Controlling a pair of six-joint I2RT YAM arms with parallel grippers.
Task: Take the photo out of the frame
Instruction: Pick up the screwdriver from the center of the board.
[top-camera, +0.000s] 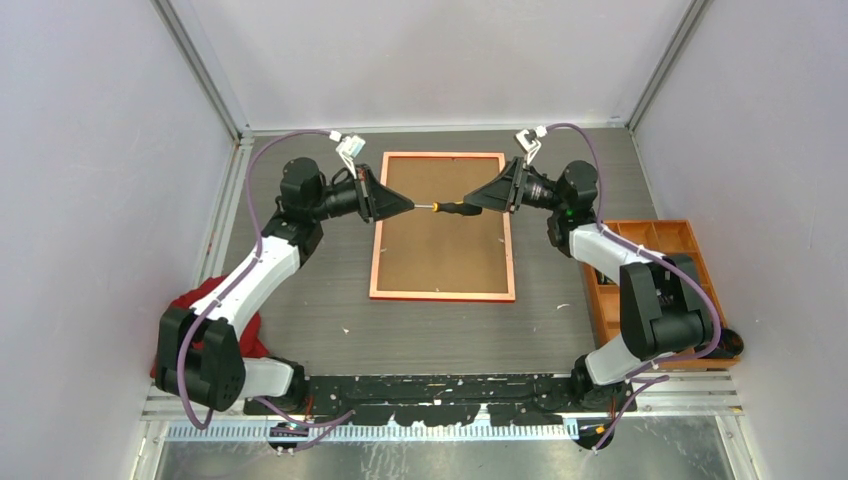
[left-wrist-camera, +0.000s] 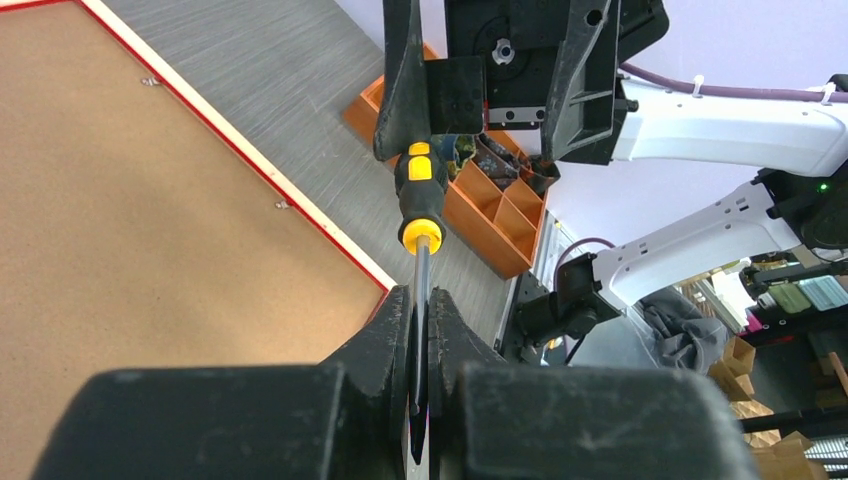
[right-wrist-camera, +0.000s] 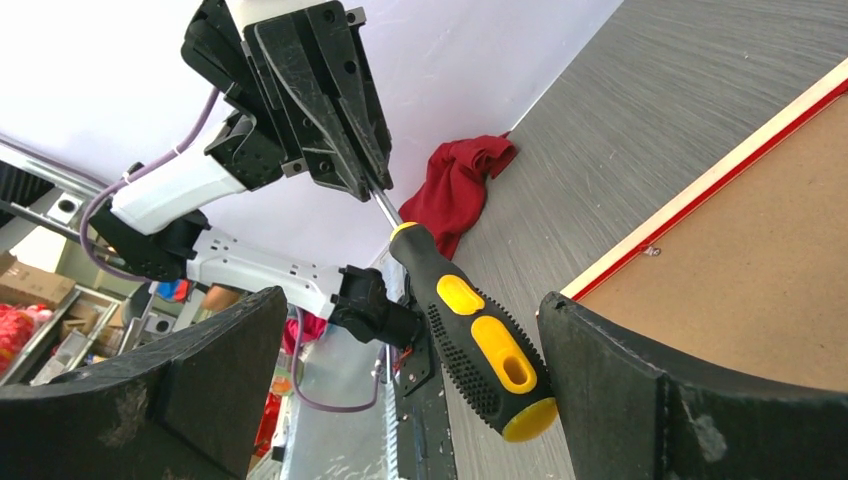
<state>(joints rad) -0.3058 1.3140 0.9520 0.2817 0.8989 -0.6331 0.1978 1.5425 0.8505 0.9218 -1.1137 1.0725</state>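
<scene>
Frame face-down on worktop, backing board up; photo not visible, presumably beneath. L tool pinches screwdriver shaft; R tool spread wide round handle, no grip. Clips look untouched; removal not begun.

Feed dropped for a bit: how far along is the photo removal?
Done: frame lies face down, board up. In hand: left gripper shut on screwdriver shaft, right gripper open around its handle, above the board. Left: tabs, board, photo, which is hidden.
</scene>
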